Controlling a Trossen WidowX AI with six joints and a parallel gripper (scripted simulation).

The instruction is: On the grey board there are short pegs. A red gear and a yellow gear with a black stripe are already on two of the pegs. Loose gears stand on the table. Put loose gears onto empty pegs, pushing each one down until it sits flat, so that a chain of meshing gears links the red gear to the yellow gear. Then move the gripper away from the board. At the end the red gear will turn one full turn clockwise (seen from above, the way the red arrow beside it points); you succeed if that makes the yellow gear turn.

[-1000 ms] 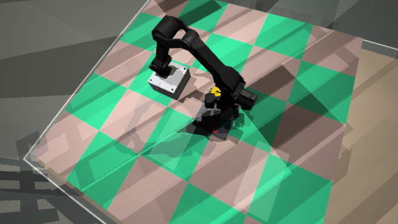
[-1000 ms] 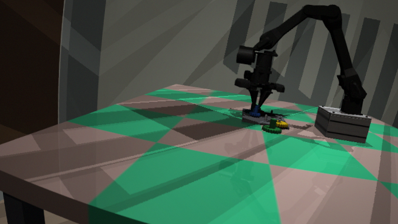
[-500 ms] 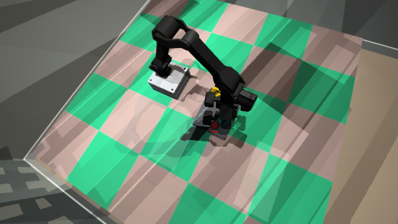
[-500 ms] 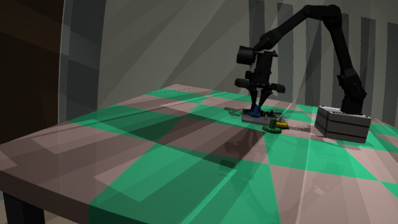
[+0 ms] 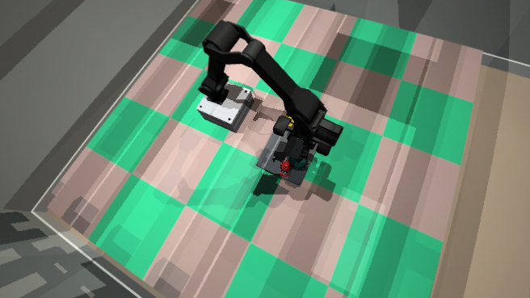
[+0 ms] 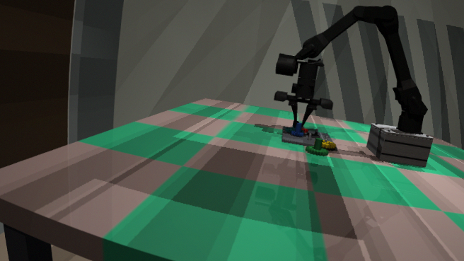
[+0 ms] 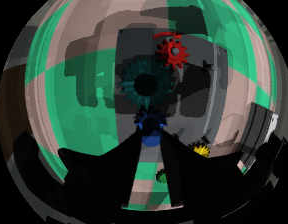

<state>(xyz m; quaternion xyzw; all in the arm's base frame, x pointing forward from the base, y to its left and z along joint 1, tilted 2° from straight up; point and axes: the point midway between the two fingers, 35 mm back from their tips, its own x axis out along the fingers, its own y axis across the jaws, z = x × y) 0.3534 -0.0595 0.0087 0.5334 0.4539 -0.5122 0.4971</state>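
1. Gripping the blue gear (image 6: 298,132) (image 7: 151,121) by its hub in the pincer (image 5: 294,153) (image 6: 300,125) (image 7: 151,133), open only a narrow way.
2. Held upright over the grey board (image 5: 267,157) (image 6: 293,142) (image 7: 130,42); cannot tell if seated flat.
3. Just beyond, on the board: see teal gear (image 5: 299,163) (image 6: 288,129) (image 7: 146,70), close beside red gear (image 5: 285,168) (image 6: 305,131) (image 7: 174,59).
4. At the board's opposite end from red: see yellow gear (image 5: 289,120) (image 6: 329,145) (image 7: 200,150).
5. Off the board, near yellow: find green gear (image 6: 317,149) (image 7: 162,176), loose on the desk (image 5: 141,205) (image 6: 212,183) (image 7: 75,125), hub up.
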